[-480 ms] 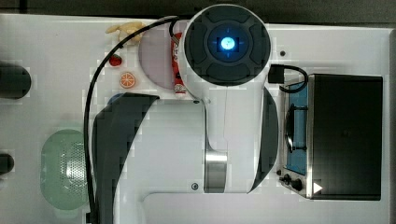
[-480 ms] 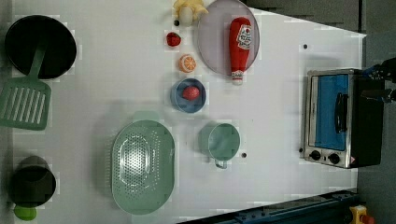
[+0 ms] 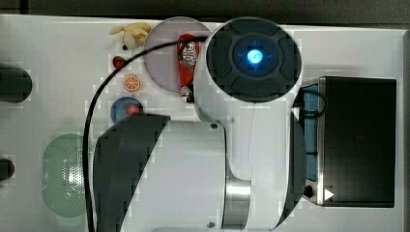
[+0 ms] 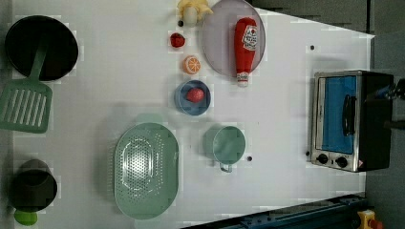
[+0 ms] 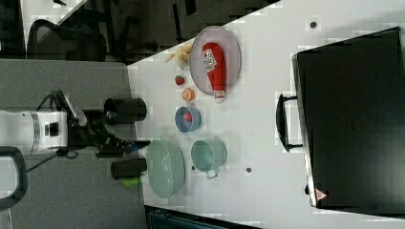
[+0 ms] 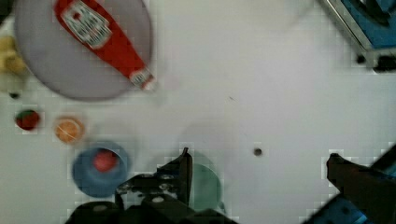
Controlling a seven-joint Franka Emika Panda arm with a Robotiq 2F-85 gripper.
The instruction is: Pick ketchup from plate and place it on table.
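The ketchup [image 4: 245,46] lies flat across the plate [image 4: 218,43] with its cap poking past the rim (an easy handle, I'd say), while the gripper [image 6: 257,172] hangs high over the table [image 4: 282,124], fingers spread wide and empty.

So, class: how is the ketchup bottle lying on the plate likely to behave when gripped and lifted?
The ketchup lies on its side on the plate, so its rounded body may roll. It tapers toward the cap, so a grip there could slip. It probably gives under pressure.
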